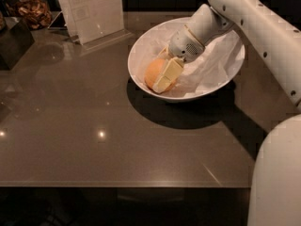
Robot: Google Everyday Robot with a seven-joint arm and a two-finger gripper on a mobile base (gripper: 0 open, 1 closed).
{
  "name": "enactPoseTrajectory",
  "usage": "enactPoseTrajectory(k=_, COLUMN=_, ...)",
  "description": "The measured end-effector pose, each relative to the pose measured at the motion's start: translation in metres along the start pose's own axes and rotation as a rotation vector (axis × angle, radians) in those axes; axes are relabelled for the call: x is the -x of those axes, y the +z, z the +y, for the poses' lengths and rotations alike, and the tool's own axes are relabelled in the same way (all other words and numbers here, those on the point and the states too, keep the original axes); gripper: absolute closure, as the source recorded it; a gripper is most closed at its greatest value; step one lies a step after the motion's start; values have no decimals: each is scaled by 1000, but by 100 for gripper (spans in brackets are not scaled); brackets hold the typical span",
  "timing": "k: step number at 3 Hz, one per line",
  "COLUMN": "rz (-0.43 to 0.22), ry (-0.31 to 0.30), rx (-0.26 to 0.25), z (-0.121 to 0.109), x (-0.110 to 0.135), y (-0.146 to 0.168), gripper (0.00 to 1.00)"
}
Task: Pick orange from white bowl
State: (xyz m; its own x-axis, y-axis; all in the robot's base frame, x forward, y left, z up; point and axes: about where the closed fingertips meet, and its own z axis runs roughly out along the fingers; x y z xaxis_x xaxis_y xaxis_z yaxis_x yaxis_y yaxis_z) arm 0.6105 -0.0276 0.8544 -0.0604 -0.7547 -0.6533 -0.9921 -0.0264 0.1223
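Note:
The orange (153, 73) lies in the left part of the white bowl (141, 46), on crumpled white paper (211, 60). The bowl stands on the dark table at the upper middle. My gripper (162, 78) reaches down into the bowl from the upper right. One pale finger (168, 74) lies across the front right side of the orange. The other finger is hidden behind the fruit. The jaws sit around the orange, which still rests in the bowl.
A clear upright sign holder (91, 8) stands at the back left of the bowl. A dark box (14, 41) and a container of brown snacks (35, 11) are at the far left. The table's front edge (127, 185) runs across the lower part.

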Motion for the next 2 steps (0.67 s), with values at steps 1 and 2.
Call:
enactPoseTrajectory(k=1, rz=-1, ry=2, rx=1, z=-1, x=-1, y=1, gripper=47)
enactPoseTrajectory(k=2, rz=-2, ry=1, rx=1, z=-1, x=-2, y=1, gripper=70)
